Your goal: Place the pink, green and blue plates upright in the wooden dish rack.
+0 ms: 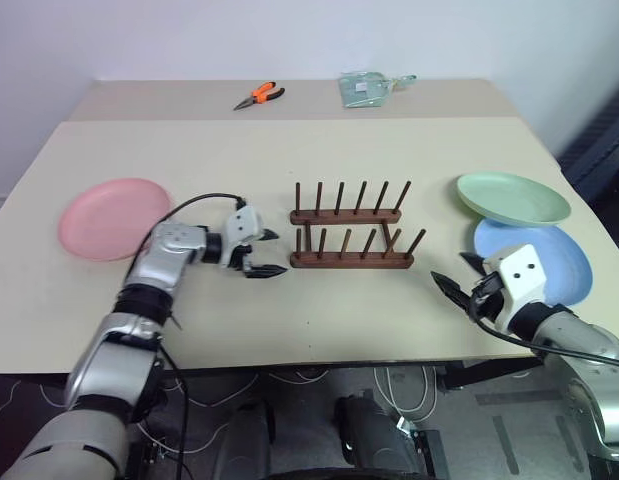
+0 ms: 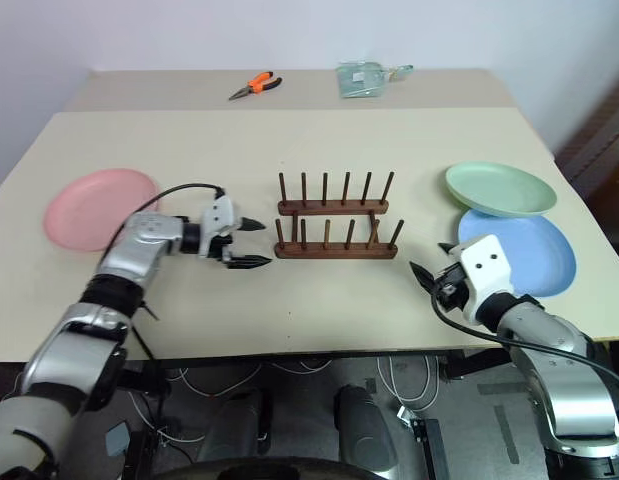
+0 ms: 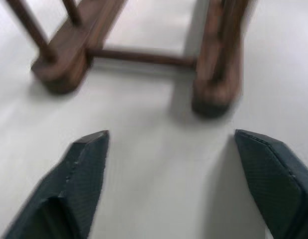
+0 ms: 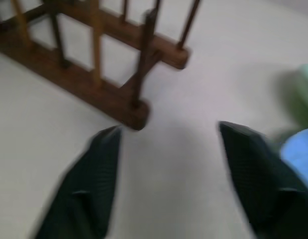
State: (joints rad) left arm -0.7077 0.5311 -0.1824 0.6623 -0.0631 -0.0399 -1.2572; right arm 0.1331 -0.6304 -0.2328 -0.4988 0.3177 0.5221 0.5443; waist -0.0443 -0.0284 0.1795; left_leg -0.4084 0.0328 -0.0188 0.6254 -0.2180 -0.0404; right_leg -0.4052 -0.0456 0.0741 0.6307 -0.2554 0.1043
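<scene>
The table [image 1: 289, 330] carries everything; positions below are given relative to the rack [image 1: 351, 232], which stands empty at its centre.

The pink plate [image 1: 114, 217] lies flat well to the left of the rack. The green plate [image 1: 513, 198] lies to the right of the rack, overlapping the far edge of the blue plate [image 1: 564, 262], which sits just nearer. No plate is in the rack.

The left gripper [image 1: 265, 254] hovers just beside the rack's left end, jaws wide, holding nothing. The right gripper [image 1: 459, 280] hovers to the right of the rack, at the blue plate's near-left edge, jaws parted, holding nothing.

Judged step: acquire a first plate. Recommended procedure:
1. Take the green plate first, as it rests on the blue.
2. Grip at the rim, one finger above and one below.
3. Tilt upright before approaching.
4. Lower the plate between two peg pairs, across both base bars.
5. Release only when it leans steady; the rack is light and may slide.
</scene>
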